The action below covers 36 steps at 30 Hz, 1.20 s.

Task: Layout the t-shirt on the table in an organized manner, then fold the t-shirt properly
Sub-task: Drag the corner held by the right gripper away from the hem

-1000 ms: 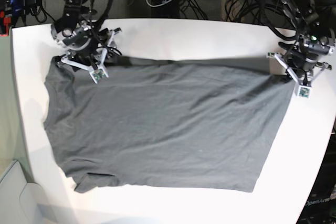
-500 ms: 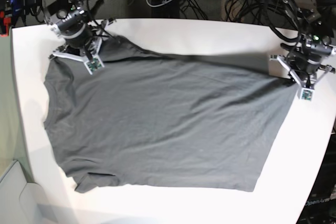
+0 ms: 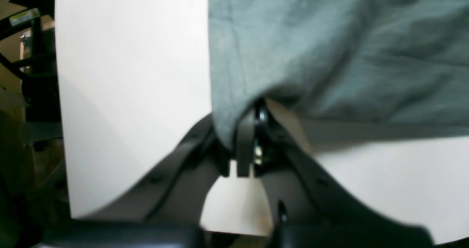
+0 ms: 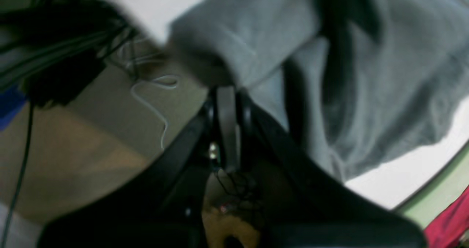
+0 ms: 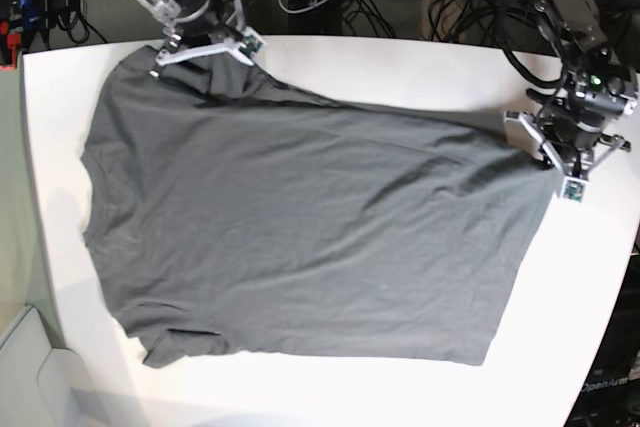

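My right gripper [image 5: 205, 39] is clamped on a fold of the t-shirt [image 5: 310, 237] at the far corner of the table [image 5: 420, 62], on the base view's left side; in the right wrist view the jaws are pressed together with grey cloth bunched above them and hanging off to the side. From that grip the fabric runs down and away toward the near edge and across toward my other arm. My left gripper [image 5: 560, 152] is likewise pinched shut on the shirt's edge, on the base view's right side, and its wrist view shows the cloth pulled up over the closed jaws with bare white table beside it. So the shirt lies between my two grips, spread mostly flat across the middle of the table, with its long axis running roughly from one gripper to the other. The edge strung between them slants, because the right grip sits further back than the left. I judge the coming move turns on that line: the sleeve and shoulder corner is the right arm's to place, being in its own grasp, and I would pull it outward along the axis until that edge lies straight.
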Tool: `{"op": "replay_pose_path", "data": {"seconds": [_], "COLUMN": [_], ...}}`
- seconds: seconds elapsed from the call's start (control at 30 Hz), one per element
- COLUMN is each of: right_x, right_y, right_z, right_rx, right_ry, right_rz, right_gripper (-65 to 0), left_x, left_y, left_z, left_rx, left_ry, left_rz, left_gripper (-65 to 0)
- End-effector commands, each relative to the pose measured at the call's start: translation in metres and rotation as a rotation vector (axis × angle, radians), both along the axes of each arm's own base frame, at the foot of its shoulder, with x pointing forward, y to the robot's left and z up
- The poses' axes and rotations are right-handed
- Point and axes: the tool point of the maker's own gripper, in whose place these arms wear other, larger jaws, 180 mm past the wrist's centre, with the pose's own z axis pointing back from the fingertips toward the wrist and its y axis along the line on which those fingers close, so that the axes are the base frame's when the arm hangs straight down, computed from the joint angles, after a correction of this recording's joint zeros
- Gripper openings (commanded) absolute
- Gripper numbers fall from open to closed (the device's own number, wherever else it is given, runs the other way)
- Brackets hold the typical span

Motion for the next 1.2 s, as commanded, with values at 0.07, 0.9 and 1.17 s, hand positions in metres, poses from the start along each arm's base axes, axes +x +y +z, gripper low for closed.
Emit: {"op": "replay_pose_path", "data": {"seconds": [0.07, 0.9, 1.17], "right_x": [0.002, -0.031, -0.027], "right_y": [-0.018, -0.022, -0.030], "right_z": [0.004, -0.004, 0.001], "right_rx": [-0.081, -0.237, -0.311], "right_ry": [-0.001, 0.112, 0.124], "right_rz": [0.021, 0.208, 0.206], "right_gripper": [-65.0, -65.0, -55.3], "left_x": [0.007, 0.002, 0.000], "left_y": [0.003, 0.009, 0.007], "left_z": [0.012, 0.013, 0.010], "left_rx": [0.010, 0.032, 0.028], "left_ry": [-0.042, -0.033, -0.026], "left_rz": [-0.001, 0.001, -0.007], "left_gripper": [-64.7, -64.6, -64.6]}}
